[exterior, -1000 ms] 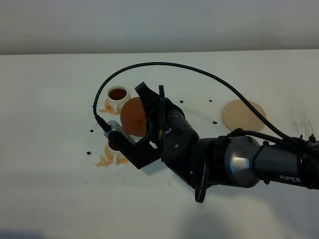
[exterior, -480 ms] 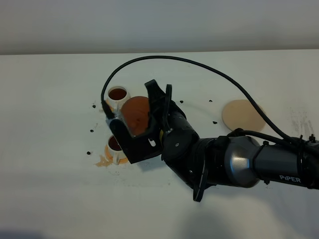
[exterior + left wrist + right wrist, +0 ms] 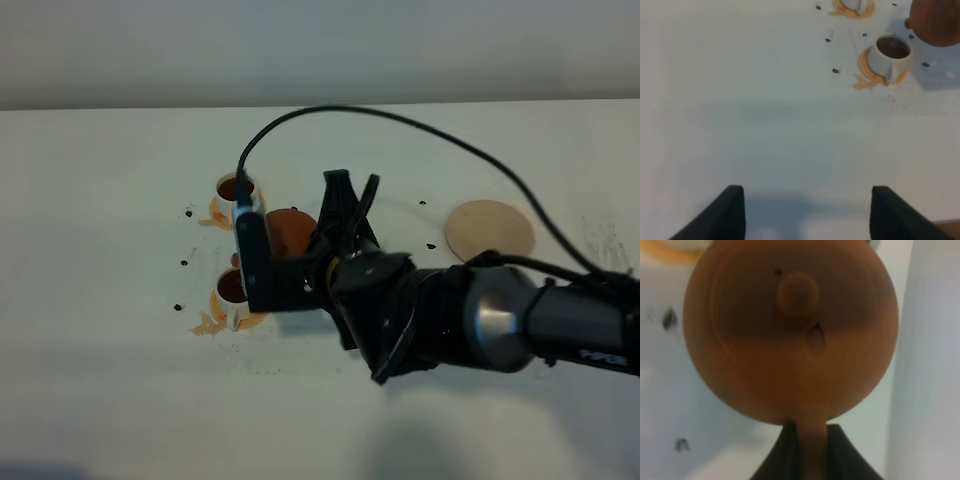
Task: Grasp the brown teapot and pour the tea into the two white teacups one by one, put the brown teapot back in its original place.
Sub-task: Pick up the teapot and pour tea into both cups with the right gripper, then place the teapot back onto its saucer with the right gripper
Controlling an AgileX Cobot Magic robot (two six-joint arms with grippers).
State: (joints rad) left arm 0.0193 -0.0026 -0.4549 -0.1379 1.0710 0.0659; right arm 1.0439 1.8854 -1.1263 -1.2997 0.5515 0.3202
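A white surface (image 3: 110, 380) fills the exterior high view, and across it from the right reaches the right arm (image 3: 480, 325), dark and glossy, with a black cable (image 3: 420, 135) looping over it. The right gripper (image 3: 810, 440) has its jaws clenched on the stubby handle of the brown teapot (image 3: 290, 232), which sits just right of the two cups in the high view; whether it is lifted off the surface cannot be told. The right wrist view shows the teapot close up, lid knob (image 3: 797, 292) facing the camera and the round clay body filling most of the picture.

Well apart to the right lies the pale beige coaster (image 3: 489, 230), bare on the surface.

The two white teacups stand one behind the other left of the teapot. The near teacup (image 3: 890, 54) rests on its orange-tan saucer (image 3: 863, 64) and holds dark tea, with an orange smear on the surface just beside the saucer. The far teacup (image 3: 234, 188) is partly hidden behind the arm's camera mount.

The left gripper (image 3: 805, 212) hangs over bare surface near the cups, its jaws spread wide and holding nothing.

Small dark specks (image 3: 835, 70) dot the surface around the cups.
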